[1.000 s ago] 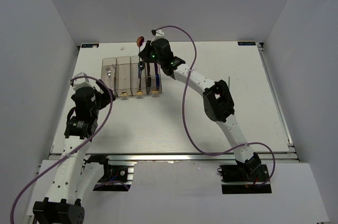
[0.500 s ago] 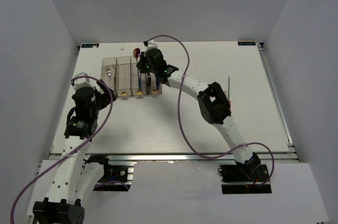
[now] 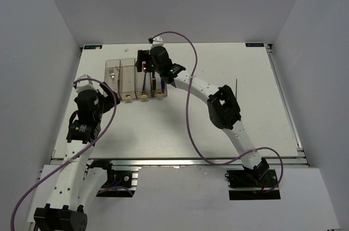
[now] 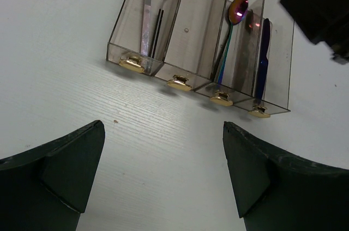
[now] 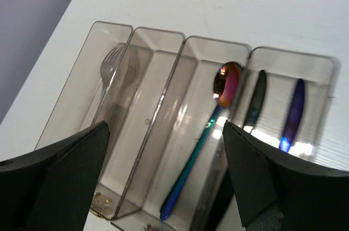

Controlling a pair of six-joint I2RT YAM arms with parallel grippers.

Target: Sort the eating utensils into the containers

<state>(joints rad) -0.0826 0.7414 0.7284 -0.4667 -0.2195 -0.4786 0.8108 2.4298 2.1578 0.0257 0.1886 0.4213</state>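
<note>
The containers [image 3: 128, 78] are clear bins joined in a row, each with a gold tab at its near end. My right gripper [image 5: 164, 127] hovers open just above them [image 5: 147, 111], holding nothing. Under it, the pink-bowled spoon [image 5: 226, 86] lies loose in the third bin. A black knife [image 5: 255, 100] and a blue knife [image 5: 292, 114] lie in the fourth bin, and silver forks [image 5: 112, 62] in the first. My left gripper [image 4: 162, 127] stands open and empty over bare table in front of the bins [image 4: 188, 40]. A thin chopstick [image 3: 236, 85] lies far right.
The right arm [image 3: 207, 89] stretches diagonally across the table's middle to the bins, with a purple cable looping over it. White walls close in the left, right and back sides. The left arm [image 3: 87, 114] sits near the table's left edge.
My right gripper came back from beyond the bins' far end with the spoon, lowered over the third bin and opened. The spoon now lies in that bin. The left arm stayed put.
</note>
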